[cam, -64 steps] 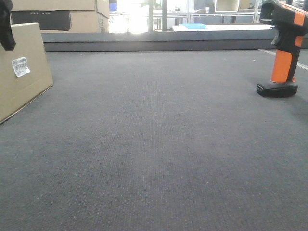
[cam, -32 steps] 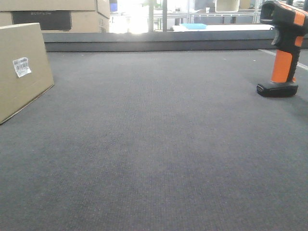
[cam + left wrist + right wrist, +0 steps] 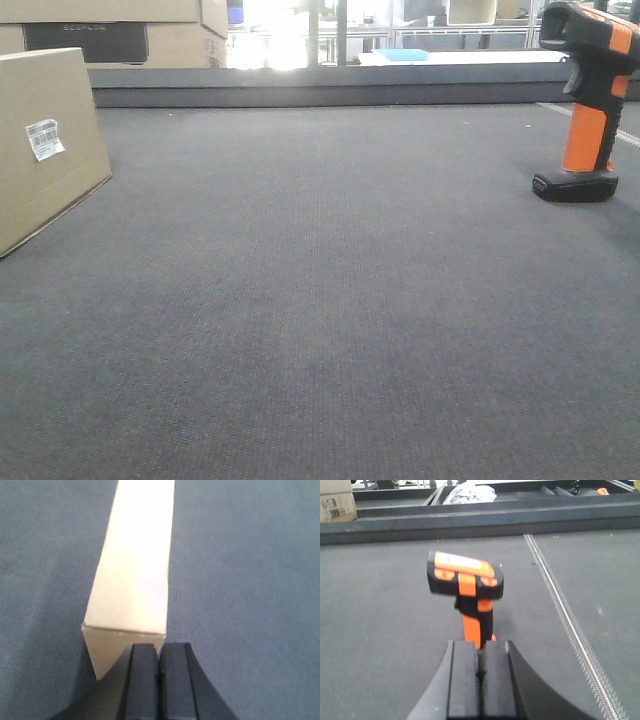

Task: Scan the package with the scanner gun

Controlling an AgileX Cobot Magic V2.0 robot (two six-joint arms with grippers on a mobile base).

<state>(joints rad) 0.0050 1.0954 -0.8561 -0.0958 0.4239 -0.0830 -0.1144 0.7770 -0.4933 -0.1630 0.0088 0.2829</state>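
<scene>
Both tools pressed together: left (image 3: 158, 662) at package's near end, right (image 3: 480, 665) behind scanner gun (image 3: 467, 587).

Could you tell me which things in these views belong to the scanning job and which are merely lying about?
Belongs to the job:
- the package, standing on the mat, with its white barcode label
- the scanner gun, upright on its foot
- the left hand and right hand, both shut and empty

Just lying about:
- the stacked cartons behind
- the blue item far back
</scene>
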